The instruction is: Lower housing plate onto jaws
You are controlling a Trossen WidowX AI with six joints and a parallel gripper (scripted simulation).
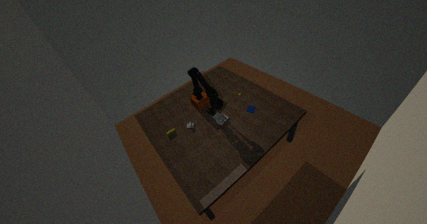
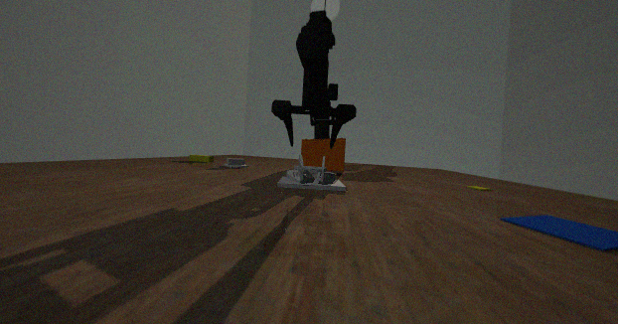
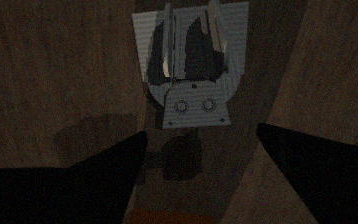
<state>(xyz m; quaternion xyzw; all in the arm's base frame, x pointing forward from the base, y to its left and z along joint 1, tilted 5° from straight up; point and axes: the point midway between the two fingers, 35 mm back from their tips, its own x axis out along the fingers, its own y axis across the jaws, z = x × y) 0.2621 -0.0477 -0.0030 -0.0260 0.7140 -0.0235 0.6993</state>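
Observation:
A grey housing plate (image 3: 196, 115) with two round, ringed spots lies at the near end of the assembly in the wrist view. It looks flat there; the dim picture does not show whether it is fully seated. Two thin upright jaws, a left jaw (image 3: 168, 42) (image 2: 301, 164) and a right jaw (image 3: 217, 30) (image 2: 324, 163), run away from it over a pale base plate (image 3: 241, 30) (image 2: 313, 187). My gripper (image 3: 200, 132) (image 2: 312, 146) is open and empty. Its fingertips are wide apart, above the assembly in the exterior view and just off the housing plate's near edge in the wrist view.
A small pale part (image 1: 190, 125) (image 2: 235, 162) and a yellow-green block (image 1: 170, 132) (image 2: 201, 158) lie to one side. A blue flat piece (image 1: 251, 109) (image 2: 566, 231) and a small yellow piece (image 1: 239, 94) (image 2: 478, 188) lie on the other. The orange block (image 1: 200, 101) (image 2: 323, 154) stands by the arm's base.

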